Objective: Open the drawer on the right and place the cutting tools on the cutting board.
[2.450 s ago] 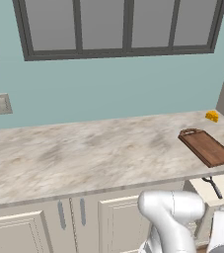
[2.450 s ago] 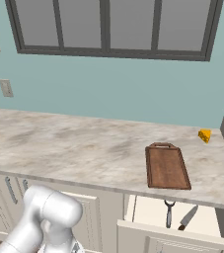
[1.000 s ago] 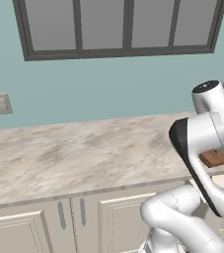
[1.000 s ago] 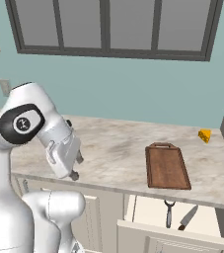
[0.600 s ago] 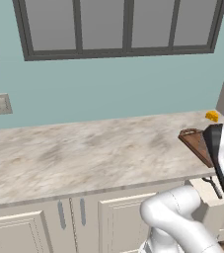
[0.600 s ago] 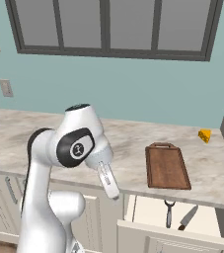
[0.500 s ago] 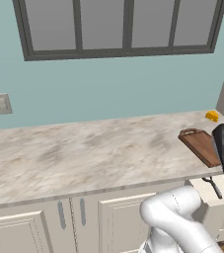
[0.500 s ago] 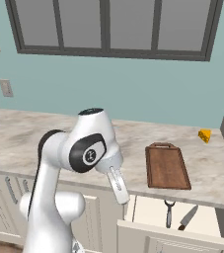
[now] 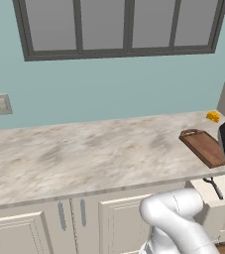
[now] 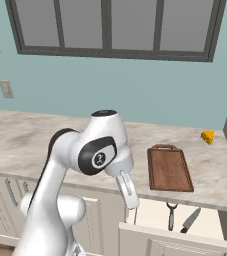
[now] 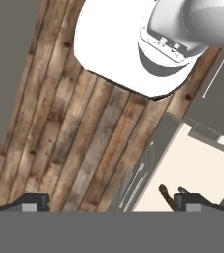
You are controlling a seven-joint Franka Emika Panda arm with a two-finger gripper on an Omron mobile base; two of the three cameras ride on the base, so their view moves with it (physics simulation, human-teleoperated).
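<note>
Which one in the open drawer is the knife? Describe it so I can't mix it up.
Find the cutting board on the counter's right end; the open drawer sits just below it. Two tools lie inside: the knife is the right one, slanted, with a silvery blade, unlike the loop-topped peeler.

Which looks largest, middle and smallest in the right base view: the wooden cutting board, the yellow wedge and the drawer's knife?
1. Dark reddish-brown wooden cutting board, clearly largest.
2. Short knife with dark handle and silvery blade, lying in the open drawer nearer the camera.
3. Small yellow wedge, smallest, though it sits farthest back.
</note>
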